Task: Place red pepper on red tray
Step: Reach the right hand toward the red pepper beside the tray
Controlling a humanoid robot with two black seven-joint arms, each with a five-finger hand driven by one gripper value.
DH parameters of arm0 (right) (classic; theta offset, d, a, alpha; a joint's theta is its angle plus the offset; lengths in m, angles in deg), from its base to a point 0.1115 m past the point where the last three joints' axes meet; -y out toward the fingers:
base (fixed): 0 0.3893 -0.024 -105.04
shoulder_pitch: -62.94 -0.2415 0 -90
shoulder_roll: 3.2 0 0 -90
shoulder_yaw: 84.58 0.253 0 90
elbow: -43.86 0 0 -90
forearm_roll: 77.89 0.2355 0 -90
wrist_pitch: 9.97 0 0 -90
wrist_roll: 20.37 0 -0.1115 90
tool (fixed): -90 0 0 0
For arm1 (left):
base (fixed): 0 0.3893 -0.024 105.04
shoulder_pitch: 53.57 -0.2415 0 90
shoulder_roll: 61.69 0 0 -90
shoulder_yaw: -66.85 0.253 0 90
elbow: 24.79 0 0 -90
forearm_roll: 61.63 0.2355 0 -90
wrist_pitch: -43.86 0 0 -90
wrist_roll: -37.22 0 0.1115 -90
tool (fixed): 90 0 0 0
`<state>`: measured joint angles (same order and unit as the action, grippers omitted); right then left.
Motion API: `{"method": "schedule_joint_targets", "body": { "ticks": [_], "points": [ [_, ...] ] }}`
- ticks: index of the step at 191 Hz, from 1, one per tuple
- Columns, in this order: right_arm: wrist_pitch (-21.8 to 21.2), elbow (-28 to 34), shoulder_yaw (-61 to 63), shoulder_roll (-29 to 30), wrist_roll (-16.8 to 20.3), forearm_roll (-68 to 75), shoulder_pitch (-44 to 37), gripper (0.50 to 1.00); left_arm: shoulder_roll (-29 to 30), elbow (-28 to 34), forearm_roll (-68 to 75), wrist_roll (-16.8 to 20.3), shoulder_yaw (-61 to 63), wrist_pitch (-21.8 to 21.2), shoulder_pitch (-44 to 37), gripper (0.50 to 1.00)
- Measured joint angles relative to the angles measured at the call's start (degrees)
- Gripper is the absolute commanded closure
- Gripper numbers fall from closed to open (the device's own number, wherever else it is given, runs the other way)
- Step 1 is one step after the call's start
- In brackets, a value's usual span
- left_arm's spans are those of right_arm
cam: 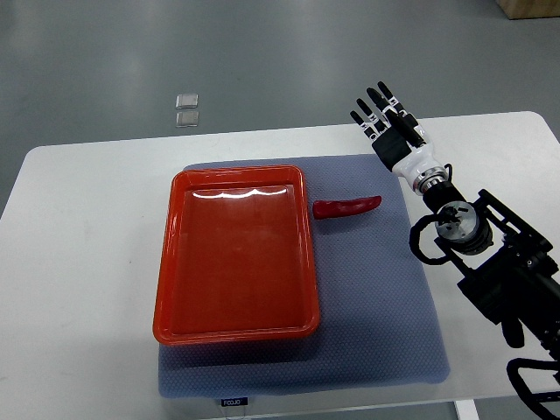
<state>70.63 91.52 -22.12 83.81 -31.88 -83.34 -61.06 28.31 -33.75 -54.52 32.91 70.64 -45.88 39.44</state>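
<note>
Red pepper lies on mat just right of red tray, not on it yet. Looks light, smooth, probably slippery; pinch mid-body. Right hand farther right of tray, fingers spread, empty.

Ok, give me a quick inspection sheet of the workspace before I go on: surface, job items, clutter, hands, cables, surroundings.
Surface: white table with a blue-grey mat laid on it.
Job's things: red tray lies empty on the mat; red pepper lies on the mat just right of the tray, not in it.
Clutter: nothing seen on the table.
Hands: right hand is open, fingers spread, beyond the pepper and holding nothing; left hand not in view.
Cables: black cabling on the right arm near the wrist.
Surroundings: grey floor with two small clear squares on it.
</note>
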Motion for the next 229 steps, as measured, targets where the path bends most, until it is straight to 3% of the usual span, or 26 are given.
{"method": "schedule_joint_targets", "body": {
  "ticks": [79,123,160,195,229],
  "points": [
    [-0.9,0.1,-0.7,-0.4,0.0,-0.2,0.1,0.581,0.0,-0.1,-0.1,0.0,-0.1,0.0,0.1,0.500],
    [-1.3,0.4,-8.1,-5.8,0.0,-7.8,-2.4,0.583,0.0,-0.4,-0.1,0.0,-0.1,0.0,0.1,0.500],
    [-3.6,2.0,-24.1,-14.8,0.3,-22.9,-11.0,0.585,0.0,-0.4,-0.1,0.0,0.0,0.0,0.1,0.500],
    [-6.2,6.2,-51.5,-23.4,0.4,-36.2,-26.1,0.585,0.0,-0.6,-0.1,0.0,0.1,0.3,0.1,0.500],
    [-6.5,10.6,-72.0,-26.1,0.7,-44.2,-38.7,0.587,0.0,-0.8,-0.1,0.0,0.2,0.4,0.1,0.500]
  ]
}}
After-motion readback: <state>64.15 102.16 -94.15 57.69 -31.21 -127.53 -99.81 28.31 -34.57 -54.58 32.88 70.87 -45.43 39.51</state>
